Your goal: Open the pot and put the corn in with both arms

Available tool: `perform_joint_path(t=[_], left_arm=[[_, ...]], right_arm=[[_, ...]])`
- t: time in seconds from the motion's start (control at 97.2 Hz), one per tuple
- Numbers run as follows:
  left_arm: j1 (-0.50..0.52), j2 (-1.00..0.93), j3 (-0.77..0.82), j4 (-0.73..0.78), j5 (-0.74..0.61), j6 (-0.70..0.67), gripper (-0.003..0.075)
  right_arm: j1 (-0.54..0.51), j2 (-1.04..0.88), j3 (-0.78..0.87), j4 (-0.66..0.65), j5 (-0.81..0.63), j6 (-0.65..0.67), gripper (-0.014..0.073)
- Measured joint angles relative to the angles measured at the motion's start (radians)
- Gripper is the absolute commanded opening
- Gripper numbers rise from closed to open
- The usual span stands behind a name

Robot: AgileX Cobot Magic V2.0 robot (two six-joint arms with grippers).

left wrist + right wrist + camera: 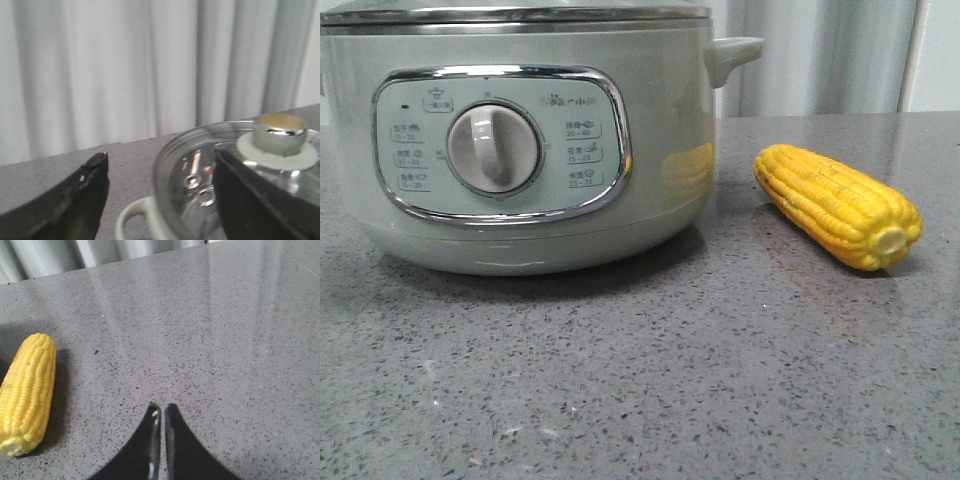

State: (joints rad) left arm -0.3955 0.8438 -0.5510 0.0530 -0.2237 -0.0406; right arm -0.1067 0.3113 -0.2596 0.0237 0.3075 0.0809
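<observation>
Nearest to us in the right wrist view, the right pincer hangs over bare grey tabletop with its two dark tips pressed almost together, holding nothing. The corn lies toward the lower left of that frame, apart from the tips, its long axis running roughly up the picture with the pale stub end nearest the bottom edge. So we judge the right arm the nearer one for the cob (it would have to shift sideways and spread first).

In the front view the corn sits at right of centre, just beside the pot, stub end toward the camera.

Farther off, in the left wrist view, the left pincer stands wide apart, gripping nothing, with the lid's knob at the right of the frame beyond one finger. The lid is still on.
</observation>
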Motion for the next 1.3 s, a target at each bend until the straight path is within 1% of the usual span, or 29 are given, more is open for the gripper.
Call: perform_joint_path(t=[0.154,0.257,0.37,0.586,0.813,0.905,0.957,1.008,1.039,1.06,1.07,1.091,1.101,1.132,1.152,1.173,1.193,1.224,1.296], left_arm=[[-0.101,0.137,-0.069,0.001,-0.076,0.000,0.0453],[-0.159,0.238,-0.127,0.006,-0.096,0.000,0.0453],[-0.199,0.325,-0.180,0.015,-0.113,0.000,0.0452],[-0.213,0.474,-0.282,0.019,-0.123,0.000,0.0452],[-0.213,0.530,-0.314,0.019,-0.123,0.000,0.0452],[-0.213,0.532,-0.316,0.019,-0.125,0.000,0.0434],[-0.213,0.532,-0.316,0.019,-0.125,0.000,0.0403],[-0.213,0.532,-0.316,0.019,-0.125,0.000,0.0354],[-0.213,0.532,-0.316,0.019,-0.126,0.000,0.0311],[-0.213,0.532,-0.316,0.019,-0.126,0.000,0.0273],[-0.213,0.532,-0.316,0.019,-0.126,0.000,0.0242],[-0.213,0.532,-0.316,0.017,-0.126,0.000,0.0211],[-0.215,0.532,-0.316,0.011,-0.126,-0.003,0.0169],[-0.215,0.532,-0.316,0.009,-0.126,-0.005,0.0129],[-0.215,0.532,-0.316,0.007,-0.126,-0.008,0.0080],[-0.215,0.532,-0.316,0.007,-0.126,-0.007,0.0061],[-0.215,0.532,-0.316,0.004,-0.126,-0.007,0.0017],[-0.215,0.532,-0.316,0.004,-0.126,-0.008,-0.0020],[-0.215,0.532,-0.316,0.004,-0.128,-0.010,-0.0020]], right_arm=[[0.000,0.000,0.000,0.000,0.000,0.000,-0.0066],[0.000,0.000,0.000,0.000,0.000,0.000,-0.0066],[0.000,0.000,0.000,0.000,0.000,0.000,-0.0066],[0.000,0.000,0.000,0.000,0.000,0.000,-0.0066],[0.000,0.000,0.000,0.000,0.000,0.000,-0.0066],[0.000,0.000,0.000,0.000,0.000,0.000,-0.0066],[0.000,0.000,0.000,0.000,0.000,0.000,-0.0066],[0.000,0.000,0.000,0.000,0.000,0.000,-0.0066],[0.000,0.000,0.000,0.000,0.000,0.000,-0.0066],[0.000,0.000,0.000,0.000,0.000,0.000,-0.0066],[0.000,0.000,0.000,0.000,0.000,0.000,-0.0066],[0.000,0.000,0.000,0.000,0.000,0.000,-0.0066],[0.000,0.000,0.000,0.000,0.000,0.000,-0.0066],[0.000,0.000,0.000,0.000,0.000,0.000,-0.0066],[0.000,0.000,0.000,0.000,0.000,0.000,-0.0066],[0.000,0.000,0.000,0.000,0.000,0.000,-0.0066],[0.000,0.000,0.000,0.000,0.000,0.000,-0.0066],[0.000,0.000,0.000,0.000,0.000,0.000,-0.0066],[0.000,0.000,0.000,0.000,0.000,0.000,-0.0066]])
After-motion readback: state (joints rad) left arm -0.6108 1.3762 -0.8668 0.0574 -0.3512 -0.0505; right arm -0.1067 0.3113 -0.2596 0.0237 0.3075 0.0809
